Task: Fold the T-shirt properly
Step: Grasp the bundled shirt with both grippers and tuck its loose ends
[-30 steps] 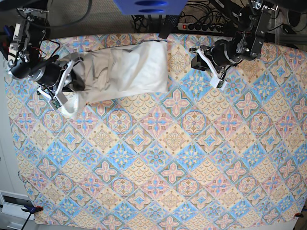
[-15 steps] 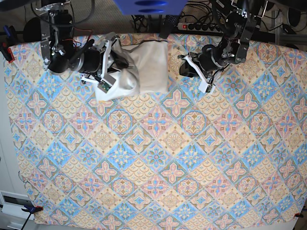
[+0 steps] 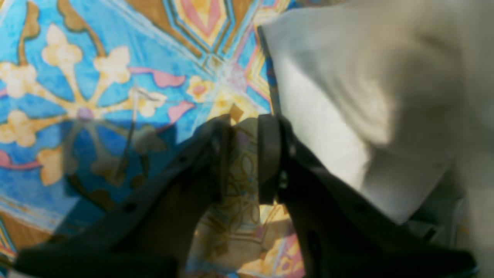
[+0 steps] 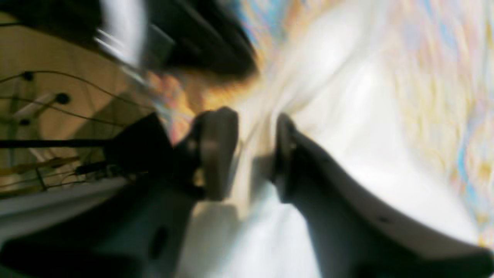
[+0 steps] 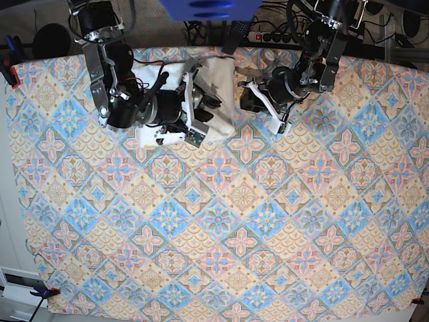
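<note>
So the biggest thing here is the tile-patterned worktop [image 5: 214, 235], and the blue bracket [image 5: 212, 8] at its far edge is my landmark for everything. The robot's right arm [image 5: 117, 100] reaches in from the bracket's right side, the left arm [image 5: 322, 57] from its left (robot's sides, btw).

The white T-shirt [image 5: 151, 137] lies just in front of the bracket, mostly off toward the bracket's right. It's bunched into a fairly compact bundle, and as far as I can tell its long axis runs side to side, though the right arm hides a good chunk. I can't make out any print from here.

Now the bit that matters imo: the right fingers [image 4: 254, 158] are right over the cloth, near the end of the bundle closest to the left arm. They're parted, and I see white fabric beyond the gap, nothing pinched. The left fingers [image 3: 241, 158] are parted too, over bare pattern, with the cloth just beside them toward the bracket's right.

So the right hand is nearer. I'd guess we're midway through folding, and the next move is tidying or refolding that end. The left one would need to shift toward the shirt first, else it'd grab nothing lol.
</note>
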`<state>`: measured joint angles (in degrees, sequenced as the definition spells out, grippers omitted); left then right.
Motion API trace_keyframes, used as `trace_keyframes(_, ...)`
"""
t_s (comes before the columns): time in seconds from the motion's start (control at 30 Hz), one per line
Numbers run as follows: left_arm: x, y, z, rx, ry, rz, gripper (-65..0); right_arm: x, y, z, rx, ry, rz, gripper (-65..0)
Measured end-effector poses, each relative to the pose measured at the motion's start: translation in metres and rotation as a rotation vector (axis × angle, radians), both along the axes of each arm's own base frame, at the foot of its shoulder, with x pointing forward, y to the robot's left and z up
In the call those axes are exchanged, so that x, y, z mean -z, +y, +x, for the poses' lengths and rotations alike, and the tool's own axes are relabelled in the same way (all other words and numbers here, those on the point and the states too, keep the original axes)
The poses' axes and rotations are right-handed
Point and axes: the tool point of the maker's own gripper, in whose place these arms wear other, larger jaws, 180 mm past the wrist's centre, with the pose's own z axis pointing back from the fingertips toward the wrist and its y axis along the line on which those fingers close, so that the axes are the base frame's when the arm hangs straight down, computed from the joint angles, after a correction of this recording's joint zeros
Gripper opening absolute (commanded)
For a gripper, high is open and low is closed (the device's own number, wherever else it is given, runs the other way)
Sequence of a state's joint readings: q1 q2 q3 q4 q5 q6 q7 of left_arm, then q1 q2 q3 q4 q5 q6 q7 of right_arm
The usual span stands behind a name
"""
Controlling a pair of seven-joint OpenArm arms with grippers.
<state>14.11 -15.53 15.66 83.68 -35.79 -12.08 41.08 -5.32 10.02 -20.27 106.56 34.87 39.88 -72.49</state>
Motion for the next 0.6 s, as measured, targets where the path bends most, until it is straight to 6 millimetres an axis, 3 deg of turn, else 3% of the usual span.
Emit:
trace_keyframes(0.1, 0.0, 0.0, 0.0, 0.001, 0.003, 0.001, -53.2, 0.001, -0.004, 0.003, 0.0, -0.008, -0.017, -35.3)
trace_keyframes(0.2, -0.001, 0.0, 0.001, -0.001, -0.002, -0.002, -53.2, 0.004, -0.007, -0.001, 0.003, 0.007, -0.028, -36.3)
trace_keyframes(0.27, -0.006, -0.001, 0.001, 0.008, -0.009, 0.006, -53.2, 0.001, -0.013, 0.007, 0.046, -0.003, -0.012, -36.9)
trace_keyframes(0.43, -0.017, 0.019, -0.041, 0.092, 0.022, 0.08, -53.4, -0.004, -0.04, 0.03, 0.145, -0.044, -0.023, -40.9)
trace_keyframes(0.5, -0.029, 0.022, -0.054, 0.137, 0.011, 0.094, -55.2, -0.007, -0.043, 0.036, 0.171, -0.054, -0.004, -43.6)
trace_keyframes(0.6, -0.06, 0.009, -0.051, 0.168, -0.076, 0.051, -64.3, -0.013, -0.046, 0.058, 0.204, -0.075, 0.025, -48.4)
